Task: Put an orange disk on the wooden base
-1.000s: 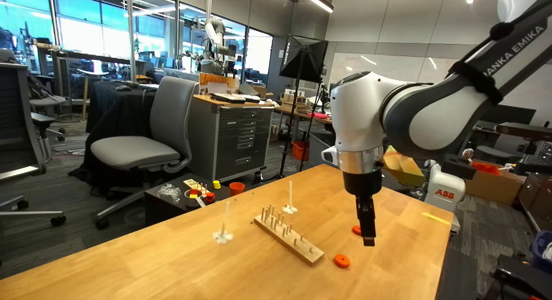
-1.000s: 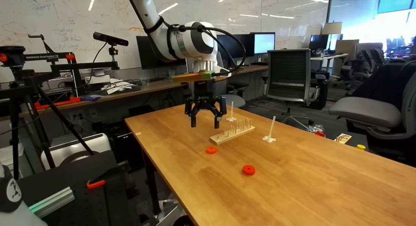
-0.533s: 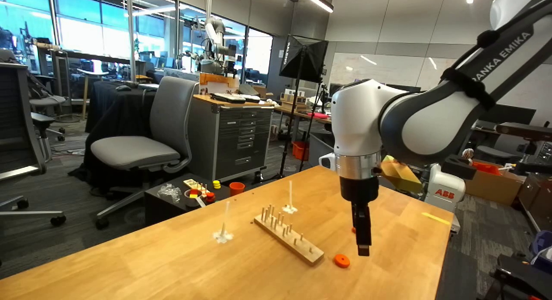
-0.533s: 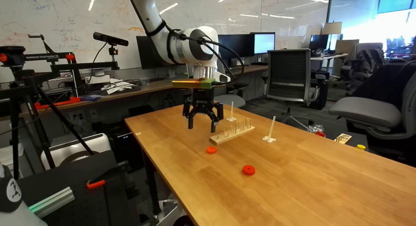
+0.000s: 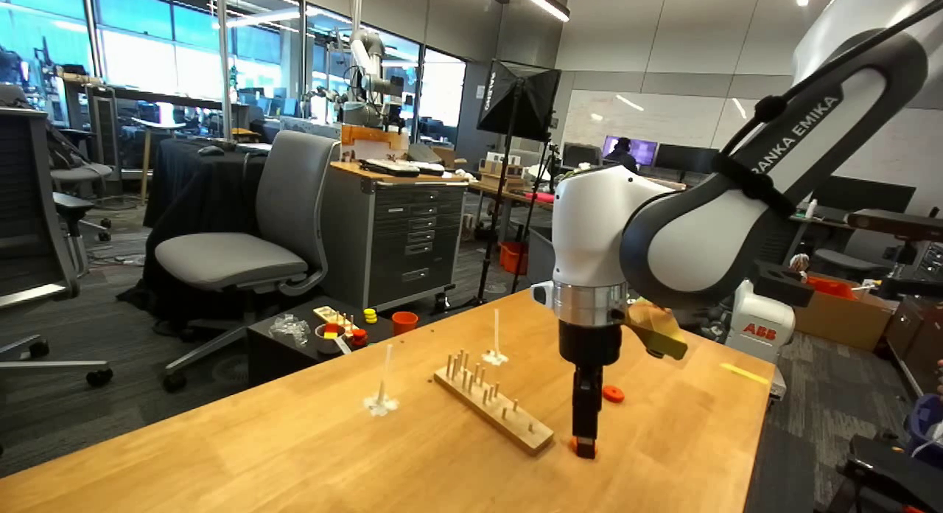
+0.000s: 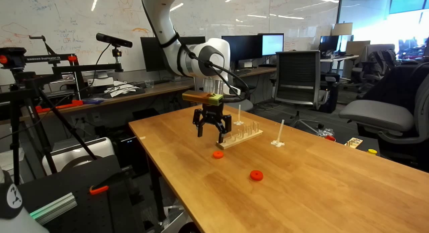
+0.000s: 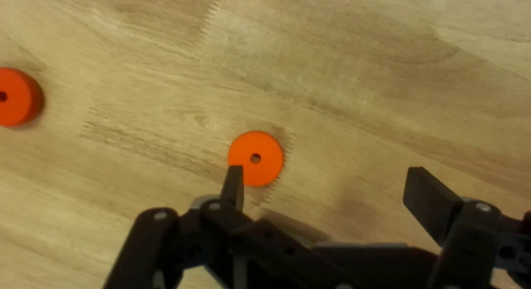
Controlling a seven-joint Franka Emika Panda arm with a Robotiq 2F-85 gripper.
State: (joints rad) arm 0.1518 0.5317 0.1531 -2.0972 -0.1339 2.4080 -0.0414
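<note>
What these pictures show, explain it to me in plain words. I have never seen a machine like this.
The big white and black machine is a robot arm. It ends in a black gripper, a sort of hand with two fingers.

Two of the views come from cameras standing outside the robot, looking from different places. The close-up, looking down, comes from a camera mounted on the arm, so the fingers reach in along its lower edge.

On the wooden table lie two orange disks, each with a hole in the middle, and a long wooden base set with small upright pegs. Two pale sticks stand up from the table too.

Nothing is held: the fingers are spread apart, and both disks lie flat on the table.
</note>
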